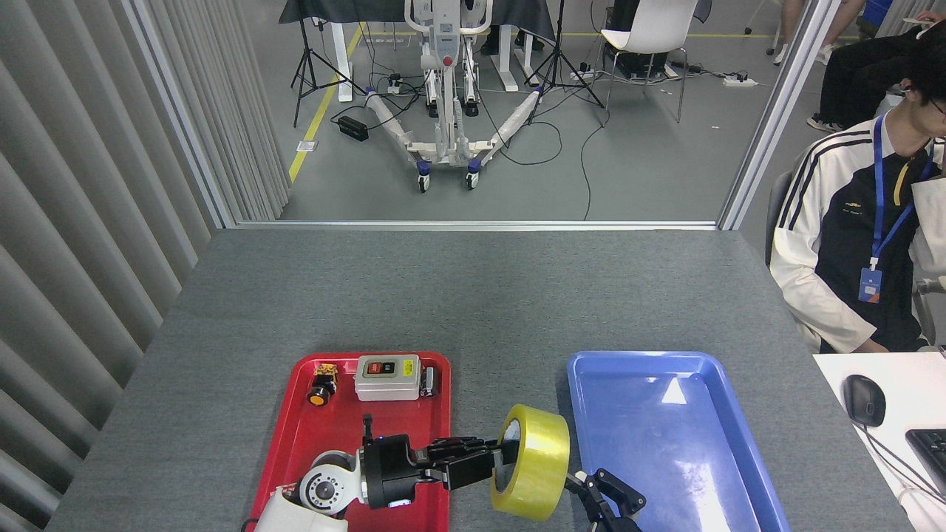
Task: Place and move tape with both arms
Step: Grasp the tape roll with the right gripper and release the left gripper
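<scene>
The yellow tape roll (538, 459) hangs on edge over the grey strip between the red tray (347, 432) and the blue tray (665, 436). My left gripper (497, 463) reaches in from the lower left and is shut on the roll's left rim, its fingers going into the white core. At the bottom edge my right gripper (602, 502) comes up just right of the roll, close beside it, with its black fingers (619, 496) spread open and nothing between them. Most of the right arm is out of view.
The red tray holds a grey switch box (386, 377) and a small orange-and-black button part (321, 384) at its far end. A seated person (865, 236) is at the right, by a white desk with a mouse (863, 400) and keyboard.
</scene>
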Robot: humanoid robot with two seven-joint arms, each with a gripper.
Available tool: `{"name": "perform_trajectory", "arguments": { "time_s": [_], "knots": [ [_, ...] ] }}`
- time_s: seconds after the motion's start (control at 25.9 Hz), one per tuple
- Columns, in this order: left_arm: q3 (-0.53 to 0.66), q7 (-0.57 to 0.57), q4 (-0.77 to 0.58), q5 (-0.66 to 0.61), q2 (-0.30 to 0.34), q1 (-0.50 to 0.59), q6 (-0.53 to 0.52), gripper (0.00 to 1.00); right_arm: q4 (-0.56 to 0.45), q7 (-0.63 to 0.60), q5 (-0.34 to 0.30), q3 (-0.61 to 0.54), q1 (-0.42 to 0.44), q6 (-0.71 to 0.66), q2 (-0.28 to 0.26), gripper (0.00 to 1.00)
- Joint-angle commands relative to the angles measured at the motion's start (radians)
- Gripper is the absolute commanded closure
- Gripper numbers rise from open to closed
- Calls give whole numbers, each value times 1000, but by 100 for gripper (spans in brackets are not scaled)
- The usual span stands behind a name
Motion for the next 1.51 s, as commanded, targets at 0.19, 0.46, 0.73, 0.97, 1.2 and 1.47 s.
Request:
{"name": "perform_trajectory", "arguments": {
  "time_s": [0.19, 0.46, 0.73, 0.97, 1.2, 1.47],
  "knots": [
    [-20, -2, -1, -5, -8, 12, 1, 100, 0, -2, 15, 6, 1, 0, 4, 60],
    [0, 3, -9, 5, -13, 11, 1, 46, 0, -2, 15, 4, 5, 0, -2, 84],
    [96, 79, -36, 15, 49, 3, 1, 0, 0, -2, 8, -14, 4, 0, 9, 100],
    [99, 745, -92, -246, 168, 103, 62, 0, -14, 3, 8, -103, 1, 0, 9, 100],
    [-16, 1000, -365, -969, 167, 289, 559, 0, -22, 181, 6, -208, -25, 196, -37, 100],
    [-42, 994, -414, -1065, 176, 295, 666, 0, -23, 696, 3, -201, -127, 439, -39, 100]
  ]
}}
